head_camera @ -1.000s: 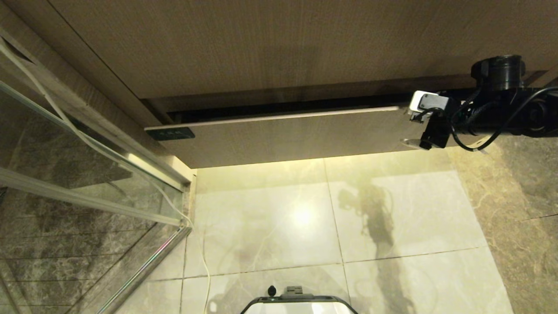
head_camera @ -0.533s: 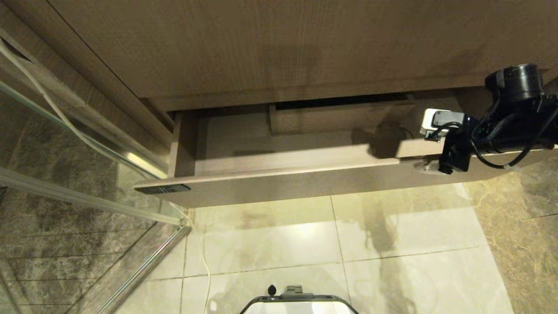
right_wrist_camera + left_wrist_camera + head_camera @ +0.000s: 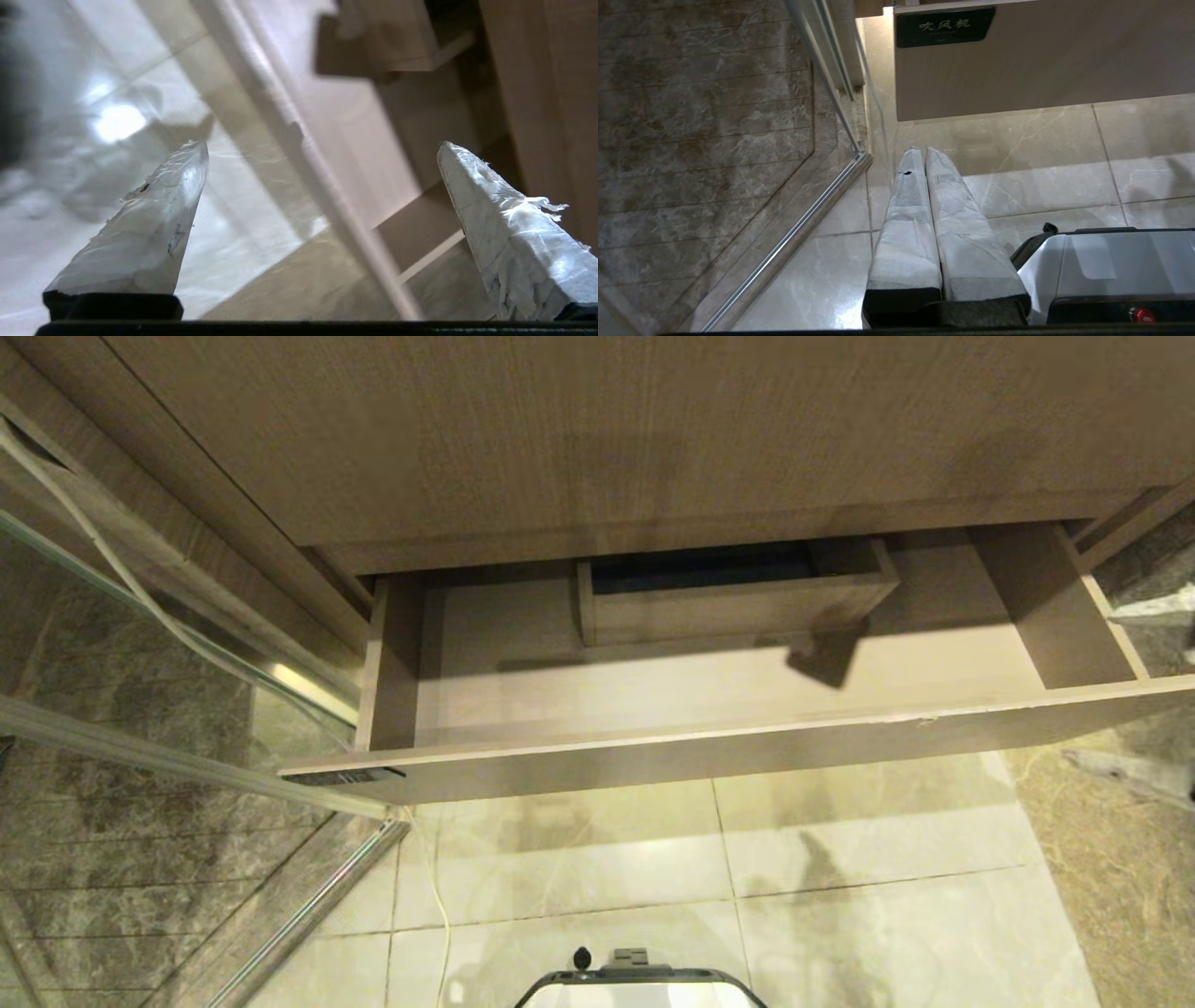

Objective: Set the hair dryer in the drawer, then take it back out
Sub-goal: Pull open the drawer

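The drawer [image 3: 709, 691] has been drawn further out since a second ago and is found bare inside, apart from its boxed notch [image 3: 733, 593]. The right gripper [image 3: 322, 149] has been withdrawn past the drawer's right end, jaws spread wide, nothing held. The left gripper [image 3: 923, 151] is parked, fingers pressed together. The hair dryer is nowhere seen; fetching it is judged next.
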Robot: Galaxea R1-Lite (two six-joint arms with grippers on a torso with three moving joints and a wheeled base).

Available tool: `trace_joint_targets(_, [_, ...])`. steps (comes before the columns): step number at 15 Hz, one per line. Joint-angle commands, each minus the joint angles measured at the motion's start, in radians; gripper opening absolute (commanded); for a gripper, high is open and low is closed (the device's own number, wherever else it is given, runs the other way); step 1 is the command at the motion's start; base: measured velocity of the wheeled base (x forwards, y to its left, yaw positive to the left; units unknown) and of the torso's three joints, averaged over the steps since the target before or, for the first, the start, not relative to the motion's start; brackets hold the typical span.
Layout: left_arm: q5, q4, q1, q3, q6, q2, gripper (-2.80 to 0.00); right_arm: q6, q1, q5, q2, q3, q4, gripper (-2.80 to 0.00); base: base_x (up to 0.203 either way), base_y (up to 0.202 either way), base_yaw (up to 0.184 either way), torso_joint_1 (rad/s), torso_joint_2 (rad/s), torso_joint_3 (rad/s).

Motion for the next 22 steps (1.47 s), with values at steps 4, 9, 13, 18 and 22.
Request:
trace_joint_targets(4, [-0.001,-0.001,0.001,0.000,0.000,0.000,-2.80,0.482,-0.045,-0.005,-0.592,0.081,0.408,0.00,0.000,0.000,0.000,0.000,0.00,0.000])
trace_joint_targets(9, [0.000,-0.001,0.001,0.000,0.000,0.000,-2.80,0.693,-0.131,-0.118,-0.673,0.158,0.444,-2.80,0.000,0.000,0.000,0.000,0.00,0.000])
trace_joint_targets(13, [-0.001,-0.001,0.001,0.001,-0.002,0.000,-2.80,0.741,-0.131,-0.142,-0.711,0.216,0.336,-2.80,0.000,0.000,0.000,0.000,0.00,0.000])
trace_joint_targets(18, [-0.001,-0.001,0.001,0.000,0.000,0.000,-2.80,0.913,-0.061,-0.265,-0.961,0.791,-0.144,-2.80,0.000,0.000,0.000,0.000,0.00,0.000])
trace_joint_targets(22, [-0.001,-0.001,0.001,0.000,-0.002,0.000,-2.80,0.993,0.004,-0.333,-1.091,1.008,-0.455,-2.80,0.000,0.000,0.000,0.000,0.00,0.000])
